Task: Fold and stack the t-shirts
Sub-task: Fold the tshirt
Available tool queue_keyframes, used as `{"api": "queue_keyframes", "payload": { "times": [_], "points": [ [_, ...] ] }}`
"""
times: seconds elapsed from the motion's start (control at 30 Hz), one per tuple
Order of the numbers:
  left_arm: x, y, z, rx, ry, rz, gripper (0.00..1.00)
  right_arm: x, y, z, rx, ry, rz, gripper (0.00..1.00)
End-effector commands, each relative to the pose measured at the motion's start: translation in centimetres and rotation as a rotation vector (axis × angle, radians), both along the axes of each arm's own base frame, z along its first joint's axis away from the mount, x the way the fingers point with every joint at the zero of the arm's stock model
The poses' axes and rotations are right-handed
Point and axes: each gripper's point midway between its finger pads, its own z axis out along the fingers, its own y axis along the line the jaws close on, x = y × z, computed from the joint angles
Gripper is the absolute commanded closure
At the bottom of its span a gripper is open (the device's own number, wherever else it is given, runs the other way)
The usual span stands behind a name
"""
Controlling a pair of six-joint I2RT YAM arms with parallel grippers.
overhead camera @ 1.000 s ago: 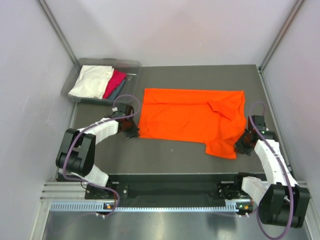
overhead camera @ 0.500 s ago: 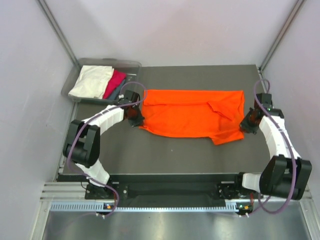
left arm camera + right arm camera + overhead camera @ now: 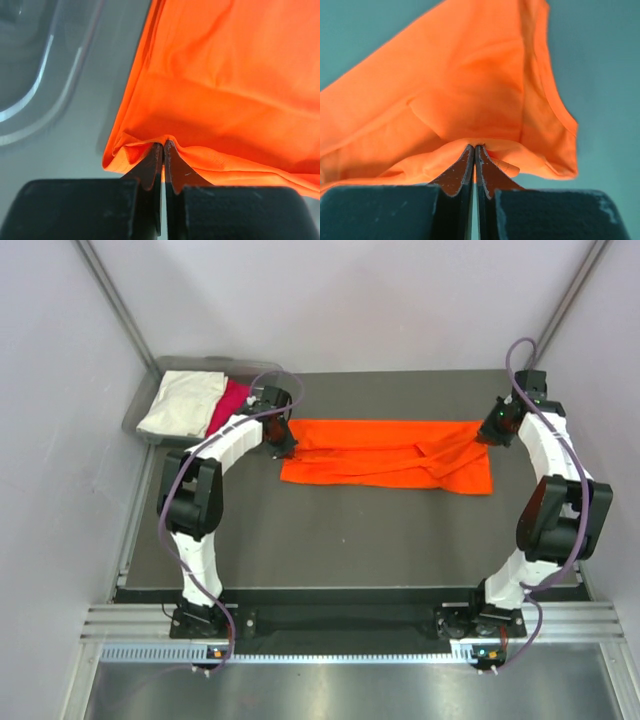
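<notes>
- Bench (image 3: 350, 540): dark flat top that carries the items below.
- Orange t-shirt (image 3: 385, 462): lies on the bench as a long, narrow, doubled-over band. It spans from the left gripper (image 3: 280, 445) to the right gripper (image 3: 490, 435), one end at each.
- Grey plastic bin (image 3: 133, 423): just outboard of the left gripper, at the far left corner of the bench.
- Cream-white t-shirt (image 3: 185, 400): folded in the bin, on the side away from the left gripper.
- Magenta-pink t-shirt (image 3: 232, 400): in the bin against the cream-white one, on the side nearer the left gripper.
- Left gripper (image 3: 163, 145): jaws pinched together on the orange t-shirt's corner edge, with cloth puckered at the tips.
- Right gripper (image 3: 474, 147): jaws pressed together, gripping a fold at the orange t-shirt's opposite end.
</notes>
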Motion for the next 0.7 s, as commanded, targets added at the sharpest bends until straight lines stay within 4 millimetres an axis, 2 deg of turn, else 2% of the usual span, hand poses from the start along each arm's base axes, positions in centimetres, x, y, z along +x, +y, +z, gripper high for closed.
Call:
{"api": "queue_keyframes", "payload": {
  "times": [0.0,0.33,0.67],
  "points": [
    [1.2,0.9,-0.1,0.034,0.015,0.025,1.0,2.4,0.3,1.6,0.021,-0.075,0.055,1.0],
    [3.2,2.0,-1.4,0.053,0.031,0.074,1.0,4.1,0.6,0.6,0.05,-0.072,0.086,1.0],
    [3.8,2.2,-1.8,0.061,0.034,0.089,1.0,5.4,0.6,0.2,0.067,-0.075,0.077,1.0]
  ]
}}
